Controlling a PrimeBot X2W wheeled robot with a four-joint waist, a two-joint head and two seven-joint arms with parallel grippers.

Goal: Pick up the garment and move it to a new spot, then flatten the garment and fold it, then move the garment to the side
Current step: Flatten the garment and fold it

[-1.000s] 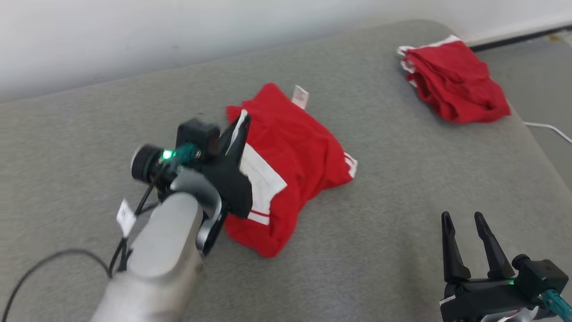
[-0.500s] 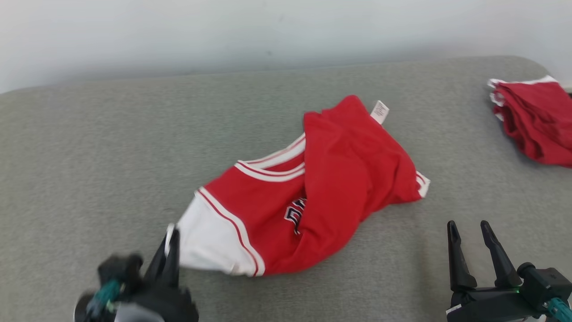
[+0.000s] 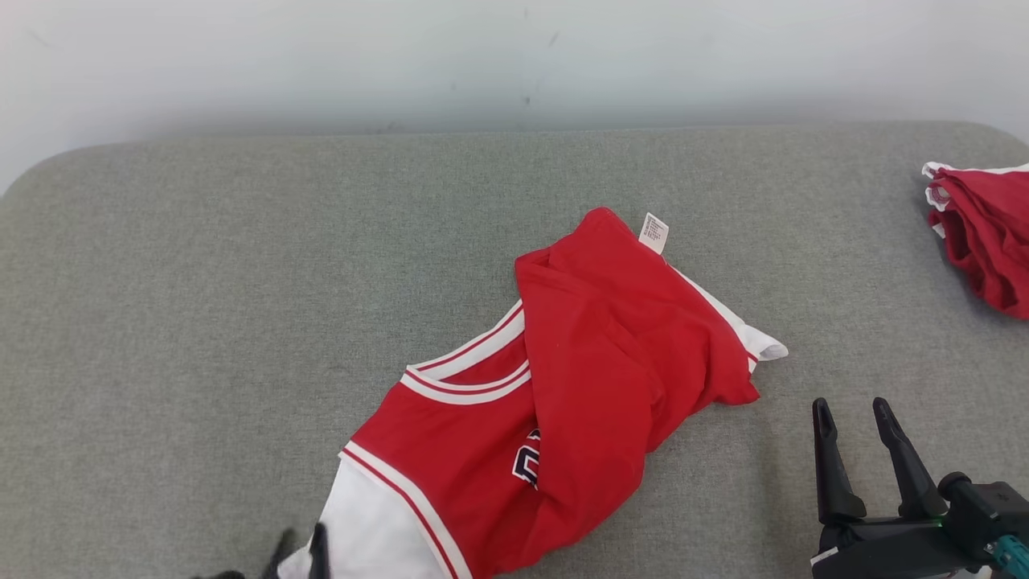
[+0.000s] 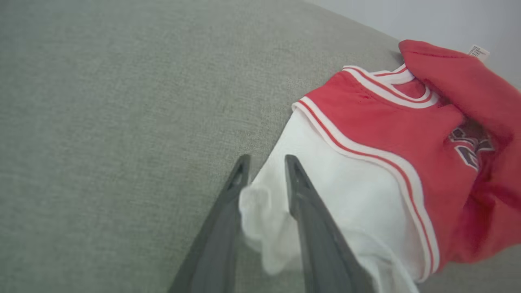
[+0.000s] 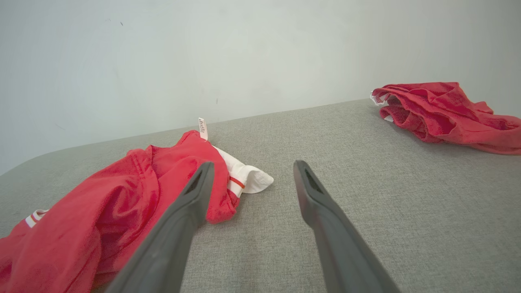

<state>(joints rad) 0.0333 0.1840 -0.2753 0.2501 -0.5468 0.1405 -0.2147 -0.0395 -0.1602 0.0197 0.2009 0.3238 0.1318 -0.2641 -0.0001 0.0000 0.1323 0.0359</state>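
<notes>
The crumpled red-and-white jersey (image 3: 595, 362) lay with its near white corner loose between the fingers of the left gripper (image 4: 266, 160), with the right gripper (image 3: 850, 406) spread apart to its right.

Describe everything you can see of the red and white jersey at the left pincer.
The jersey is soft red cloth with white bands striped in red at neck and armhole, a plain white panel, and dark lettering half hidden. A white label sticks out at its far end. It lies crumpled, one red part folded over the rest, on the grey surface. The left pincer is partly open around the white edge; the right pincer stands open, apart from it.
</notes>
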